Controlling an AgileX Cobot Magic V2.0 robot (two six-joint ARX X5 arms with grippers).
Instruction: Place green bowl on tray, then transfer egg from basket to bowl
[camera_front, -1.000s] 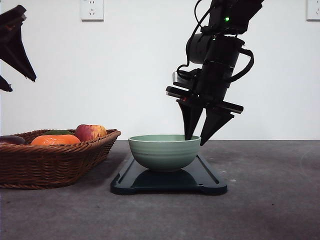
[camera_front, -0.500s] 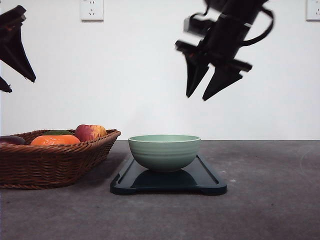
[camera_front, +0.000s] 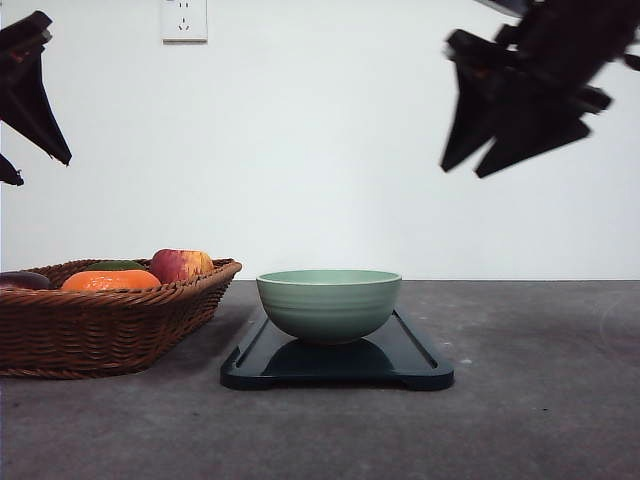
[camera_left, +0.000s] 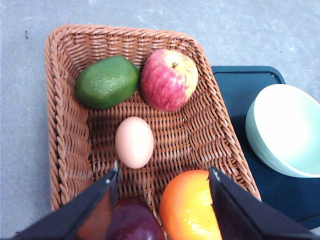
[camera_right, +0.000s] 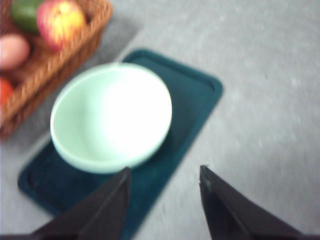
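Green bowl (camera_front: 329, 303) upright on the tray (camera_front: 420, 362), roughly centred, empty; tray flat on the grey worktop (camera_front: 540, 420), just beside the basket (camera_front: 100, 320). Egg (camera_left: 134, 142) lies on the basket floor (between avocado (camera_left: 107, 81), apple (camera_left: 168, 79), orange (camera_left: 189, 206) and a dark purple fruit (camera_left: 132, 222)), touching none of them clearly. Left gripper (camera_left: 162, 205) above the basket, fingers spread apart, holding nothing; right gripper (camera_front: 480, 160) high above the worktop, blurred, fingers apart, empty.

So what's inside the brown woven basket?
The brown woven wicker basket holds a pale egg, a green avocado-like fruit, a red-yellow apple, an orange fruit and a dark purple fruit, partly hidden by the left gripper's fingers.
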